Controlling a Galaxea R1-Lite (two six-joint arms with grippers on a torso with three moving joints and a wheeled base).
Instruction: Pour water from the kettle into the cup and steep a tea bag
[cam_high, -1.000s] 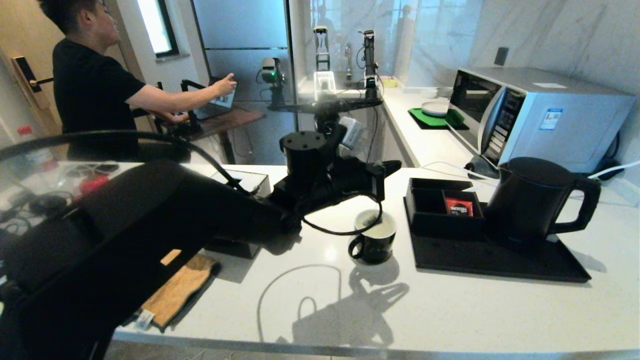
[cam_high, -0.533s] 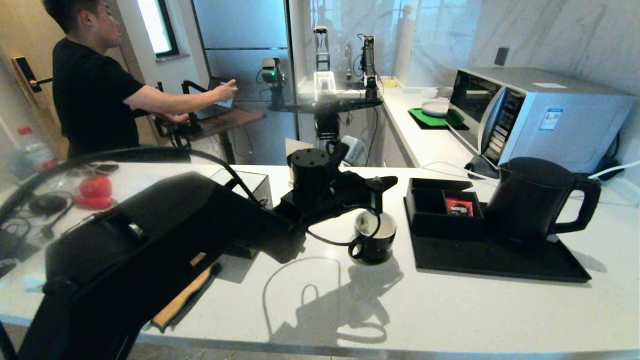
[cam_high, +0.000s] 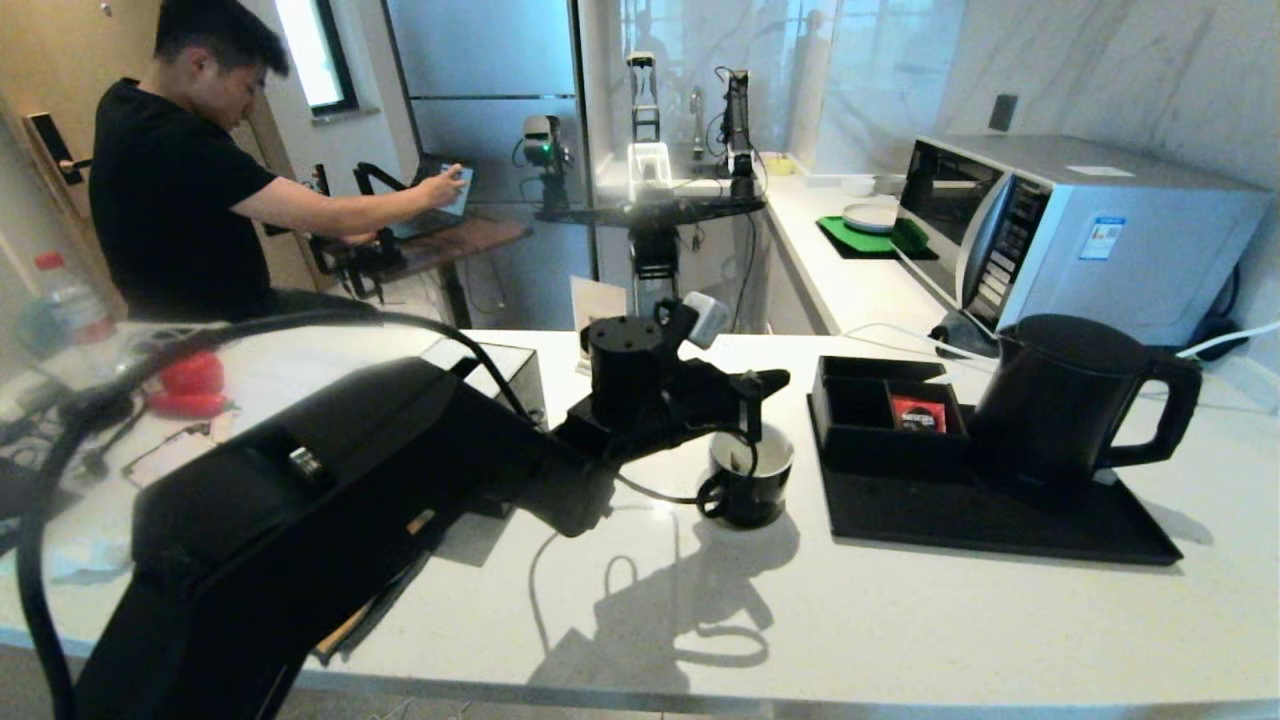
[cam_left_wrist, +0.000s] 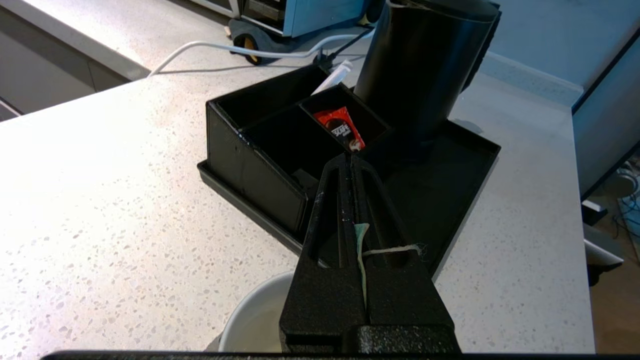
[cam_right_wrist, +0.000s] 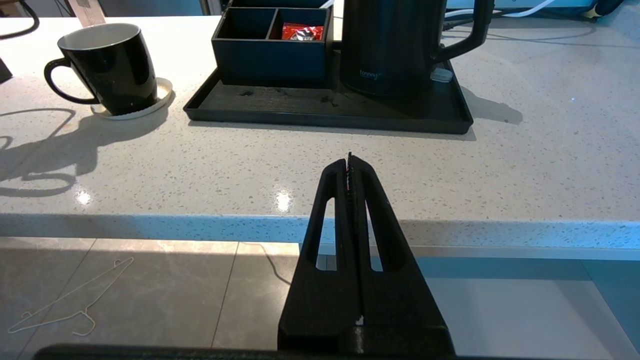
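Note:
The glossy black cup (cam_high: 745, 495) stands on a pale coaster in the middle of the counter. Its white rim (cam_left_wrist: 250, 315) shows just below my left gripper (cam_high: 776, 378), which hovers over the cup's mouth. That gripper (cam_left_wrist: 351, 157) is shut on the tea bag (cam_left_wrist: 360, 250): only a pale green edge and a white string show between the fingers, the rest is hidden beneath them. The tall black kettle (cam_high: 1060, 400) stands upright on the black tray (cam_high: 1000, 520), right of the cup. Water cannot be made out. My right gripper (cam_right_wrist: 349, 159) is parked shut, off the counter's front edge.
A black compartment box with a red packet (cam_high: 917, 413) sits on the tray next to the kettle. A microwave (cam_high: 1080, 230) stands behind. A black tissue box (cam_high: 500, 365) is behind my left arm. A person (cam_high: 180, 190) works at the back left.
My left arm has sunk lower, bringing the gripper down close over the cup's mouth. The cup and kettle have stayed put.

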